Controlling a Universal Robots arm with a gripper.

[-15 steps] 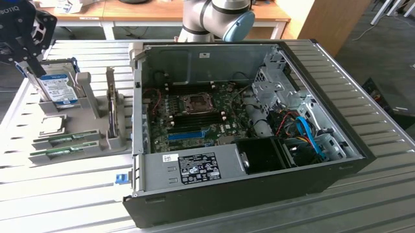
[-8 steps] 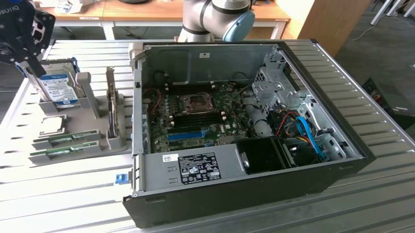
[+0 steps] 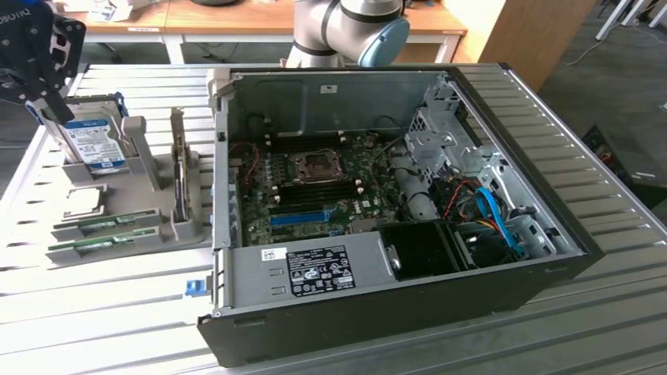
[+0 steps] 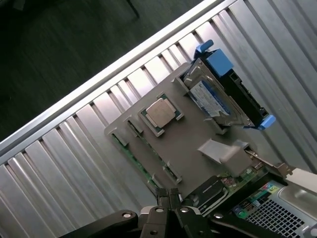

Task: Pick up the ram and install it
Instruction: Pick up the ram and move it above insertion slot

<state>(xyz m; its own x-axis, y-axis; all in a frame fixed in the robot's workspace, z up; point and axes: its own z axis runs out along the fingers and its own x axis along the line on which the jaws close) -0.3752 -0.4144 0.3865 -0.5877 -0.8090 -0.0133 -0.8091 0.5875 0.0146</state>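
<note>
- The gripper (image 4: 168, 194) is seen closed, with its fingertips pressed together and nothing held between them.
- In the exterior view the gripper (image 3: 49, 100) is held high at the exterior view's left, above the hard drive (image 3: 92, 142), which is stood upright in the grey holder (image 3: 140, 195).
- The ram (image 3: 105, 226) is lodged on edge in a slot at the holder's near end. A second stick (image 3: 99, 247) is set just beside it, and the processor (image 3: 83, 201) just behind it.
- The ram is not touched by the gripper and is kept apart from it, at the opposite end of the holder from the drive.
- In the wrist view the ram (image 4: 136, 158) is made out, it seems, as a green edge along the holder's rim. Which of the two sticks it is cannot be told.
- The fingertips are pictured by one end of that edge.
- The open case (image 3: 417, 312) is placed beside the holder, toward the exterior view's right, with its board exposed.
</note>
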